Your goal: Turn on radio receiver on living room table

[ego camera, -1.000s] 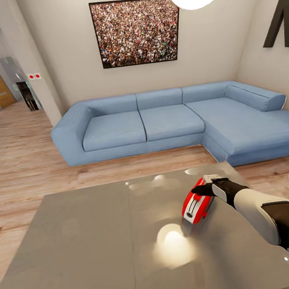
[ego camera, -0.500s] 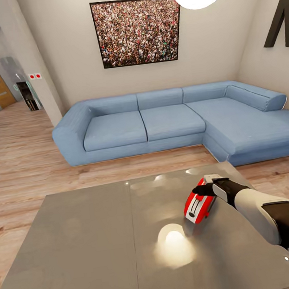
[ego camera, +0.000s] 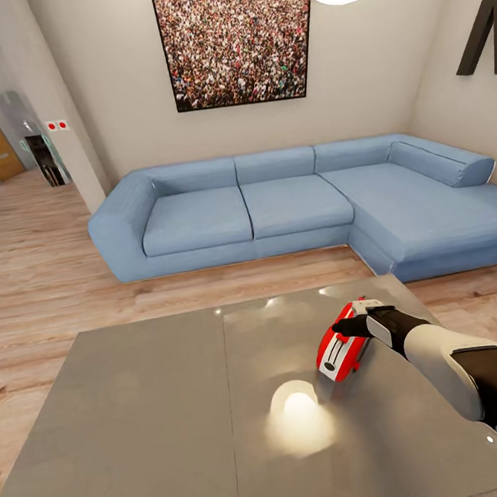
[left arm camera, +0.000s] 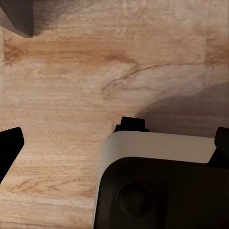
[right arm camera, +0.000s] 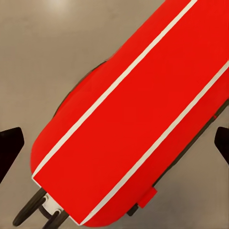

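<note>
Grey table (ego camera: 159,413), one radio receiver (ego camera: 339,348)

your radio receiver (ego camera: 342,348) on the table (ego camera: 161,428) near its far right corner, sofa (ego camera: 275,214) behind the table

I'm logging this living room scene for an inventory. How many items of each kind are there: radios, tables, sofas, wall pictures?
Radio receiver: 1
Table: 1
Sofa: 1
Wall picture: 1
Total: 4
</note>
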